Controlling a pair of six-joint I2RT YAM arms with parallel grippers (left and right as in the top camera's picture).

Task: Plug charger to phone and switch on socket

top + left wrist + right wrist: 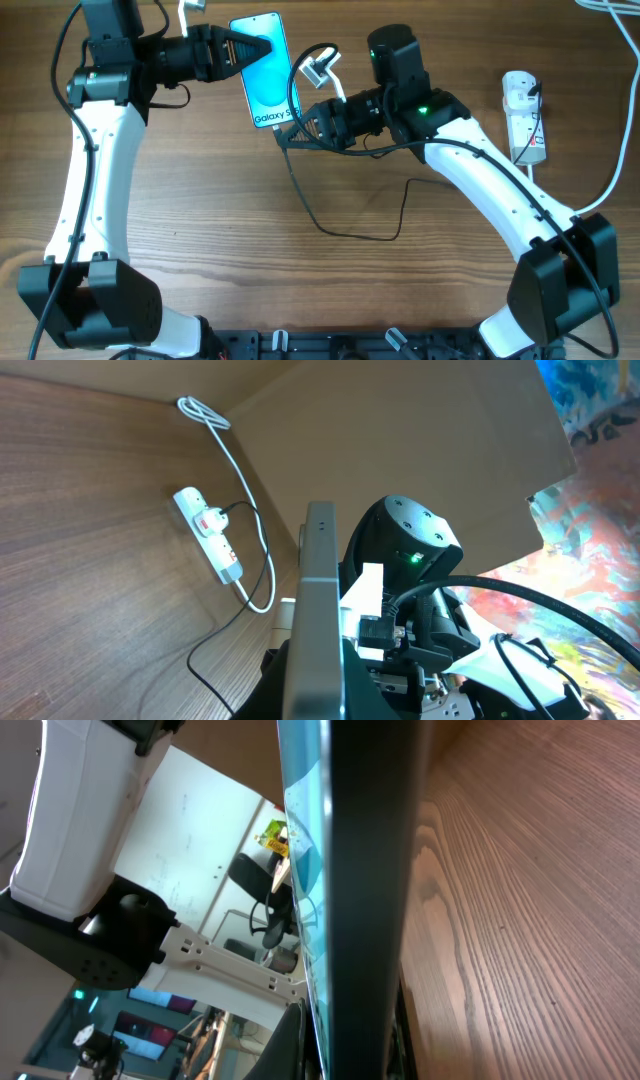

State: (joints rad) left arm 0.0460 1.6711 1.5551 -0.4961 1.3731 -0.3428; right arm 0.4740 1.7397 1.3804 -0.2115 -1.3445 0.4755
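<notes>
Status: plug-in step under way, switching step not begun. I have the phone held off the table with its screen tilted up. The left fingers are closed on the phone's upper edge. The right fingers are closed at the phone's lower edge. In the overhead view a small black plug tip sits clamped between them, just beside that edge. I judge this to be the end of the charger, whose thin black cable trails from below the phone in a loop across the table. From these views I cannot tell whether the tip is seated in the port or only lined up against it. The right wrist view shows the phone's dark edge and a strip of its screen. The socket lies well apart from the phone, on the right arm's side, with a white plug inserted. Neither arm is near the socket, and I cannot read its switch position. Remaining: confirm insertion, release the plug, then press the socket switch.
</notes>
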